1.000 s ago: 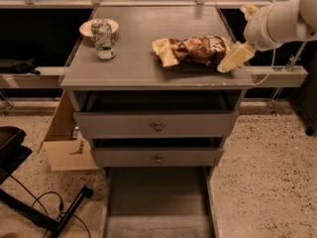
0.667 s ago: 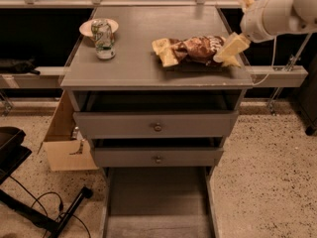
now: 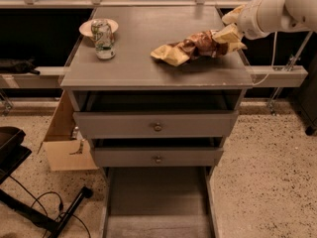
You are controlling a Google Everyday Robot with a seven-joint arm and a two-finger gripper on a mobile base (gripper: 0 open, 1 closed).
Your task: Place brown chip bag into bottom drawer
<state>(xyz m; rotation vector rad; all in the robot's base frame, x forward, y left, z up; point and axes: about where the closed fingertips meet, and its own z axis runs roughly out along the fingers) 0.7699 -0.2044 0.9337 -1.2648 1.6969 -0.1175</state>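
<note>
The gripper (image 3: 231,28) has swung in from beside the brown chip bag (image 3: 194,46) to its right end; whether it grips cannot be told. The bag lies on the cabinet top (image 3: 143,63), with the bottom drawer (image 3: 157,202) open below. The bag's lettering is unreadable.

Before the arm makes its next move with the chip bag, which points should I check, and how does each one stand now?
1. Bottom drawer pulled out: ok, it stands open under the two upper ones.
2. Hand at the bag: ok, it is at the right end of the brown chip bag.
3. Firm grip on the bag: cannot tell.
4. Bag lifted: not ok, it lies on the cabinet top.
5. Soda can out of the way: ok, it stands upright at the far left of the top, apart from the bag.
</note>
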